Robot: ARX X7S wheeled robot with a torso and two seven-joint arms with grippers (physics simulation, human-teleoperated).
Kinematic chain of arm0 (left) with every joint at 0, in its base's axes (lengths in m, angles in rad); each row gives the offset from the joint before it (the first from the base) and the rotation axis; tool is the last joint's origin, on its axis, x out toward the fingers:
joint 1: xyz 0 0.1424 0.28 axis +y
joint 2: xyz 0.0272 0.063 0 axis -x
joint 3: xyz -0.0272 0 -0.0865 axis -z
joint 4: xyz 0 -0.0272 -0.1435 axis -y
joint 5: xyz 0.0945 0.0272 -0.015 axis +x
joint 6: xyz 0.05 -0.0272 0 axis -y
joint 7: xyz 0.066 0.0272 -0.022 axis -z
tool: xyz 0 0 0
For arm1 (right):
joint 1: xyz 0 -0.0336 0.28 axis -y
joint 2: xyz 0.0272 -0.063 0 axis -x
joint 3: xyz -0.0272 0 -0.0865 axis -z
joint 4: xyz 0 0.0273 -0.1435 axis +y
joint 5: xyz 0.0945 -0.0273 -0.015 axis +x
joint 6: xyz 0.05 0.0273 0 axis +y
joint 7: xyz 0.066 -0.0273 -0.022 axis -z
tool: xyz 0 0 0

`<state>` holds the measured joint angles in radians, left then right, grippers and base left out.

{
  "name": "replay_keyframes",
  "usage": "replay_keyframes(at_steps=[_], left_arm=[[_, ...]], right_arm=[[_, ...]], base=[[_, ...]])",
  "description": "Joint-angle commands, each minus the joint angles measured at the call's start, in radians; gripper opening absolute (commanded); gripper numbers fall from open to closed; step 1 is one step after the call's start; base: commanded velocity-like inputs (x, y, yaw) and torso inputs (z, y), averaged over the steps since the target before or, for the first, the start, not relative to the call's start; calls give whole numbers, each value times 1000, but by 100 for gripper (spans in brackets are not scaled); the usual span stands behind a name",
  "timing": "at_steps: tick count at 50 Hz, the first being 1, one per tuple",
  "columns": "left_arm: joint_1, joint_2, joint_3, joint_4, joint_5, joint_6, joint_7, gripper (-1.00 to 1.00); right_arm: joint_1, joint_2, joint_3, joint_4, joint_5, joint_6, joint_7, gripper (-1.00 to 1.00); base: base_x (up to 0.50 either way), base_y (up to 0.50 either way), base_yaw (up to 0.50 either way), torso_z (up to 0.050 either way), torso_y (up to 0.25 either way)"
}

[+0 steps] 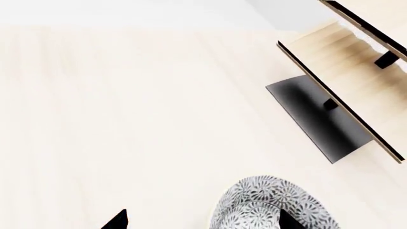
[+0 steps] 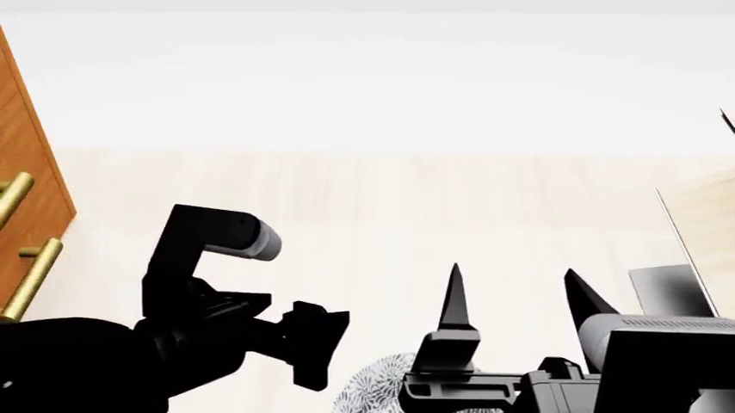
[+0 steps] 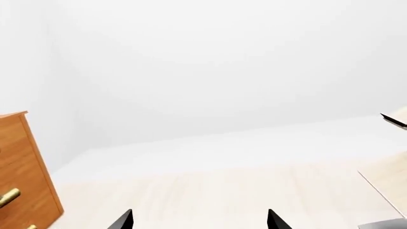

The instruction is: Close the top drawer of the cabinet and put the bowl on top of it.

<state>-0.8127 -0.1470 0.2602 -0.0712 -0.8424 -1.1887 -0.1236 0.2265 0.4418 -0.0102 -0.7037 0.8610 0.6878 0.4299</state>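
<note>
The bowl [image 1: 267, 206], white with a grey floral pattern, stands on the pale floor; a sliver of the bowl [image 2: 370, 391] shows between both arms in the head view. My left gripper [image 1: 203, 220] hangs open above it, with one fingertip [image 1: 289, 222] over the bowl's inside and the other well off to the side. My right gripper [image 2: 517, 297] is open and empty, its fingers pointing forward over bare floor. The orange-brown cabinet [image 2: 26, 198] with brass handles [image 2: 34, 275] stands at the far left. Its top corner [image 3: 19, 143] also shows, but which front is the top drawer I cannot tell.
A pale wood structure [image 1: 343, 81] on a black base [image 1: 318, 119] stands close to the bowl, at the right edge of the head view [image 2: 694, 224]. A white wall lies ahead beyond the pale floor.
</note>
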Motion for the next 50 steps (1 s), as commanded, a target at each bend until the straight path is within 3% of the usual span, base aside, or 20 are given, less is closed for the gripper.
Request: replay_keyframes(at_steps=[1,5,7,9,11,13,17,18,27,28,35,37,39,43,46,50], left_arm=[[7,2,25,-41,6,26,22,100],[-1,3,42,-83,24,51,39,100],[1,2,51,-100,32,66,49,100],[1,2,60,-117,40,79,57,100],[-1,3,65,-136,46,91,65,100],[-1,4,72,-149,50,99,73,100],[-9,6,84,-181,60,111,85,100],[-10,8,86,-186,59,110,86,100],[-6,11,120,-218,71,128,108,100],[-5,11,124,-220,73,129,109,100],[9,9,148,-218,76,136,119,100],[11,9,149,-218,65,125,124,100],[12,7,152,-208,62,120,123,100],[16,7,164,-208,64,125,127,100],[22,10,182,-216,69,131,137,100],[19,12,194,-227,73,138,146,100]], right_arm=[[8,12,8,-20,27,14,18,100],[7,11,7,-16,24,8,15,100],[-55,-6,-27,31,-72,-86,-53,100],[2,11,-5,2,5,-11,1,100],[-51,-4,-29,39,-68,-87,-52,100],[6,12,-6,10,10,-13,2,100],[-50,-3,-34,46,-69,-93,-53,100],[0,15,-14,12,1,-23,-1,100],[3,17,-16,12,7,-20,6,100],[-52,1,-45,53,-73,-102,-51,100],[-1,20,-21,13,9,-27,8,100],[-69,2,-53,62,-89,-128,-59,100],[-10,25,-23,15,4,-40,8,100],[-54,14,-41,41,-51,-101,-34,100],[-13,30,-19,8,18,-41,14,100],[-84,9,-49,64,-81,-147,-59,100]], base=[[0,0,0,0,0],[0,0,0,0,0],[0,0,0,0,0],[0,0,0,0,0],[0,0,0,0,0],[0,0,0,0,0],[0,0,0,0,0],[0,0,0,0,0],[0,0,0,0,0],[0,0,0,0,0],[0,0,0,0,0],[0,0,0,0,0],[0,0,0,0,0],[0,0,0,0,0],[0,0,0,0,0],[0,0,0,0,0]])
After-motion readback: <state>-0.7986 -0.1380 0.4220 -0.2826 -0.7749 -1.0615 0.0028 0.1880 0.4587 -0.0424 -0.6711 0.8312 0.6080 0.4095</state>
